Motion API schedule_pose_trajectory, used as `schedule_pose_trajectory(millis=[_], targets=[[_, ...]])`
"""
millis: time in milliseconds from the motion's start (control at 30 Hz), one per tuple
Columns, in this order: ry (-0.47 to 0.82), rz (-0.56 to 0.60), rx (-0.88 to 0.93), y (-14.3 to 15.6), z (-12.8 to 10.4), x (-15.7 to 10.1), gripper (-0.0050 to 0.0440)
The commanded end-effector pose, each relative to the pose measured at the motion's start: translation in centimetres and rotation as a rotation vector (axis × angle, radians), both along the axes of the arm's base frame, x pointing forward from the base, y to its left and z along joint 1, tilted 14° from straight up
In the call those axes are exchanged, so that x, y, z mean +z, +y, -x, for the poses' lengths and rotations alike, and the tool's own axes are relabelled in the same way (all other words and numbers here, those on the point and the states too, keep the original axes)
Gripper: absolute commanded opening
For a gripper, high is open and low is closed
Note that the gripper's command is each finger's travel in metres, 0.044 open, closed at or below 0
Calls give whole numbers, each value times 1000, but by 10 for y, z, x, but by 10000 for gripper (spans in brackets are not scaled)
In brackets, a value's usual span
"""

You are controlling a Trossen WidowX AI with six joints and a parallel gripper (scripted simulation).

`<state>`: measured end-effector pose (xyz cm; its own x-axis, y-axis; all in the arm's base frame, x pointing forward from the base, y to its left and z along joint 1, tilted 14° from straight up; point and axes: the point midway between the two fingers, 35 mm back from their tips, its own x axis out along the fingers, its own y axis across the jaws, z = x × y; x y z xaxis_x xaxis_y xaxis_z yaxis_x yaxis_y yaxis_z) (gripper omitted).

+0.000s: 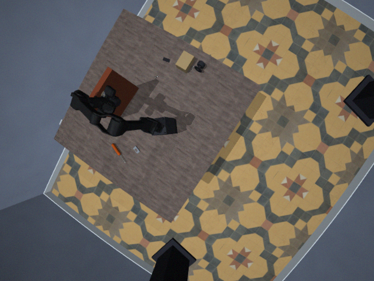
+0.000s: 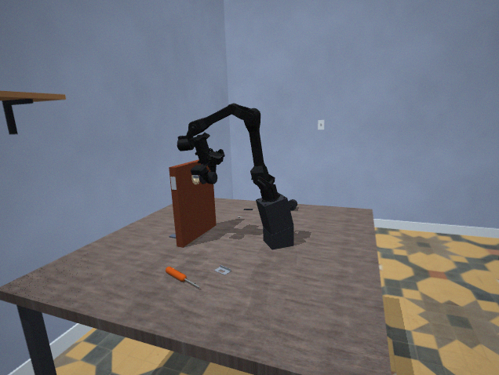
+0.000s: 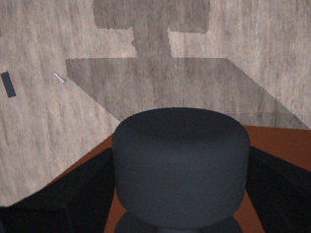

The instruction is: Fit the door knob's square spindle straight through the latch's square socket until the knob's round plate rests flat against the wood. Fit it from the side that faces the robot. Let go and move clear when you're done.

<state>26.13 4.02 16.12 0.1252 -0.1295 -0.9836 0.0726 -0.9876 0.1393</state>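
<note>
- As we look along the wrist, the gripper (image 1: pixel 109 96) (image 2: pixel 205 174) (image 3: pixel 177 155) has its fingers clamped on either side of the dark door knob (image 3: pixel 181 168), and we see its round plate (image 3: pixel 129 223) just past the knob!
- We spot the red-brown wooden panel (image 1: pixel 126 87) (image 2: pixel 192 209) (image 3: pixel 280 144) standing upright, right by the gripper and reaching down below it; we cannot tell whether the spindle is in the socket or the plate touches wood.
- There's a pale rounded piece (image 2: pixel 195 180) close beside the fingers, partly hidden from us.
- Down on the table (image 1: pixel 181 169) (image 2: pixel 282 306) (image 3: pixel 30 146), well below the gripper, we have an orange screwdriver (image 1: pixel 115 149) (image 2: pixel 176 274) and a small metal plate (image 1: pixel 136 147) (image 2: pixel 225 272).
- Also below and off to one side, we catch a small screw (image 1: pixel 156 77) (image 2: pixel 239 217) (image 3: pixel 59 78), with a dark strip (image 1: pixel 166 59) (image 2: pixel 248 209) (image 3: pixel 8 84) farther out.
</note>
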Motion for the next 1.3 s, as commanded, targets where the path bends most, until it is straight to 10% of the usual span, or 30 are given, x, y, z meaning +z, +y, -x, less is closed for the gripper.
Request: schedule_pose_trajectory(millis=[0, 1267], targets=[[-11, 0, -1, 0, -6, 3, 0], [-11, 0, -1, 2, -22, 7, 0]])
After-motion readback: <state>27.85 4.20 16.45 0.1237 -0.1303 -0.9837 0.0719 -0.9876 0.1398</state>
